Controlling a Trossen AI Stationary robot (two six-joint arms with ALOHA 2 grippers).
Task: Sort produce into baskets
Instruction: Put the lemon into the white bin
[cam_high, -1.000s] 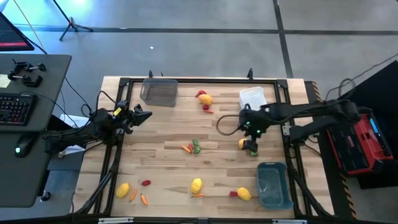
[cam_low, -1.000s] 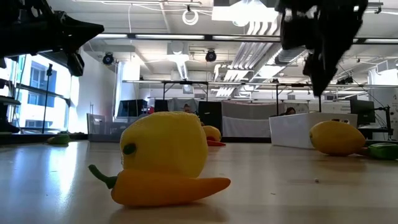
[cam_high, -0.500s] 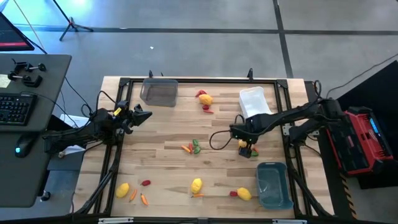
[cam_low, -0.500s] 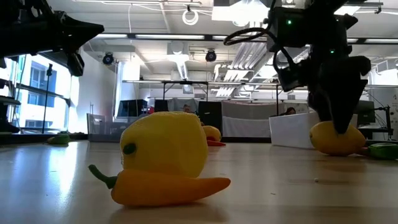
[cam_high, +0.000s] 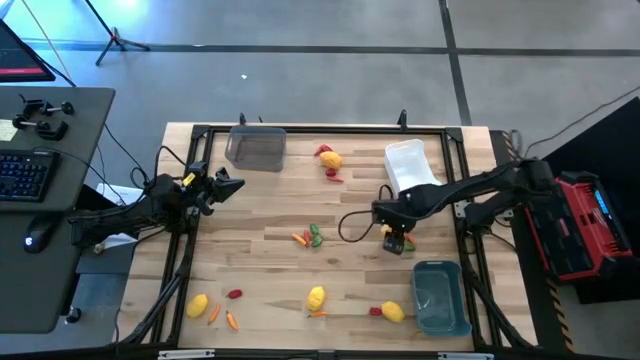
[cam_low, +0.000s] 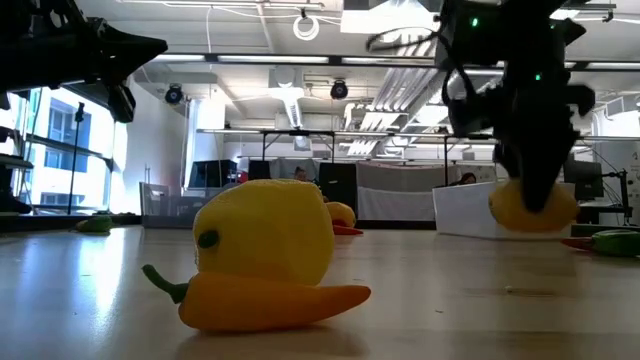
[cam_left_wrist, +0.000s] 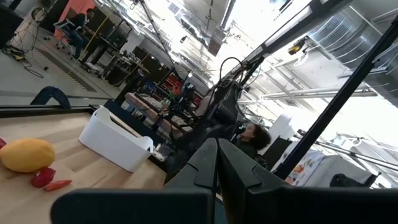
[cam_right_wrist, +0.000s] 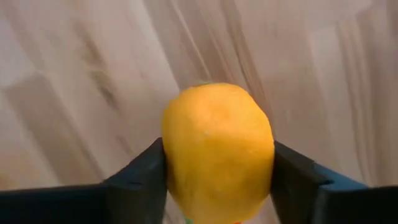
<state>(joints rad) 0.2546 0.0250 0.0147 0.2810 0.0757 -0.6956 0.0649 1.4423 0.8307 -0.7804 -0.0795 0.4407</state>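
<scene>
My right gripper (cam_high: 392, 237) is at the table's right middle, shut on a yellow egg-sized fruit (cam_right_wrist: 217, 149), which also shows in the low view (cam_low: 530, 208). My left gripper (cam_high: 232, 185) hovers shut and empty over the table's left side. The clear grey basket (cam_high: 256, 150) stands at the far left, the white basket (cam_high: 406, 162) at the far right, and the blue-grey basket (cam_high: 440, 296) at the near right. More produce lies loose on the table. My right gripper pinches the yellow fruit between its two fingers (cam_right_wrist: 140, 180), one on each side (cam_right_wrist: 171, 155) of its widest part. The fingers come from above, pointing down. The fruit is lifted a little clear of the table.
A green pepper (cam_low: 615, 240) lies on the table beside the lifted fruit. A yellow fruit with red peppers (cam_high: 331, 160) lies far centre, a carrot and green pepper (cam_high: 310, 236) in the middle. Yellow fruits (cam_high: 197, 304) (cam_high: 316, 297) (cam_high: 392, 312) and carrots lie along the near edge.
My right gripper has come down onto the yellow fruit, taken hold of it and raised it a little off the table. The green pepper beside it has stayed where it was.
</scene>
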